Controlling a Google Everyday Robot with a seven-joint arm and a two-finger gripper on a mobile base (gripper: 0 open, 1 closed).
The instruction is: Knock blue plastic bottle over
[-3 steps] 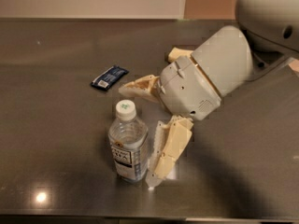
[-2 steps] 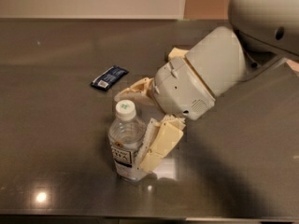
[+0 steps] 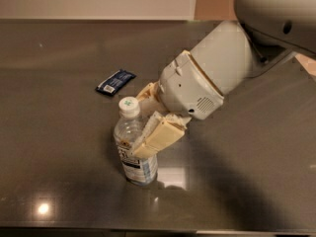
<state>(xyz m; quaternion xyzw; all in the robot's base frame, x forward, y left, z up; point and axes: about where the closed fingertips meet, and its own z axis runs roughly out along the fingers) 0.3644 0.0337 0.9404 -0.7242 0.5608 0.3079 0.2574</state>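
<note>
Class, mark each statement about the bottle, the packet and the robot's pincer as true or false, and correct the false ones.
1. The blue plastic bottle lies on its side. False: it stands on its base.
2. Its white cap is screwed on. True.
3. The pincer hangs far from the bottle. False: it is open at the bottle, and one finger crosses the bottle's front.
4. The dark blue packet lies apart from the bottle. True.

Clear plastic bottle (image 3: 126,132); hand (image 3: 139,125) against it, perhaps plastic; glossy table (image 3: 59,147).
</note>
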